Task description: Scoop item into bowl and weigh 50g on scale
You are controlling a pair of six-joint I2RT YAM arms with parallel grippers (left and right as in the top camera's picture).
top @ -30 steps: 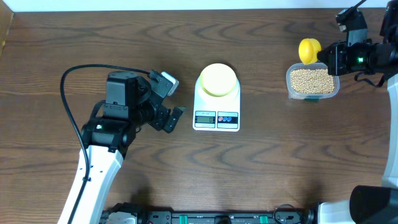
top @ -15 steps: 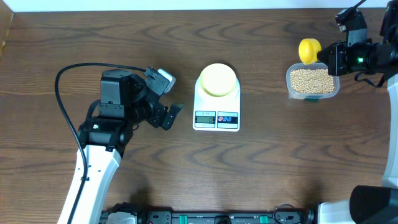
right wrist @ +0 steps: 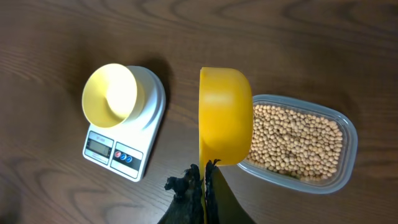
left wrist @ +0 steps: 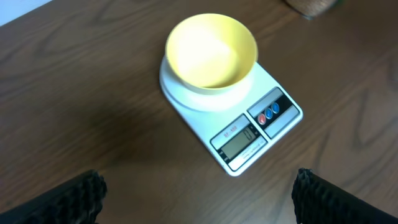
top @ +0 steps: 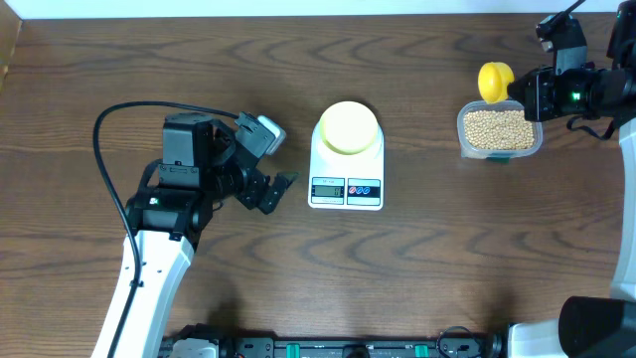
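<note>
The wooden table (top: 447, 268) looks the same as a second ago, so the only news is on the left. The left arm (top: 159, 249) drifts a touch away from the scale, then eases back towards it. It ends almost where it started, beside the scale's display end. The left gripper (left wrist: 202, 202) is spread wide and empty, its two dark fingertips framing the scale from the near side.

The right arm (top: 596, 89) hasn't budged. The right gripper (right wrist: 202, 186) is pinched tight on the handle of the yellow scoop (right wrist: 225, 115). It holds the scoop on edge over the tub's far-left rim, back towards the wrist camera. I can't tell whether anything is inside it.

The scale (left wrist: 249, 134) sits mid-table, and I can't read its display. The clear tub (right wrist: 348, 134) stands well to its right, full of beans (right wrist: 298, 140) lying level. The bowl (left wrist: 211, 50) rests on the scale's platform, and it's bare inside.

So the weighing hasn't begun. My read is that the left arm is just settling, and the scoop's first dip into the tub is what comes next.
</note>
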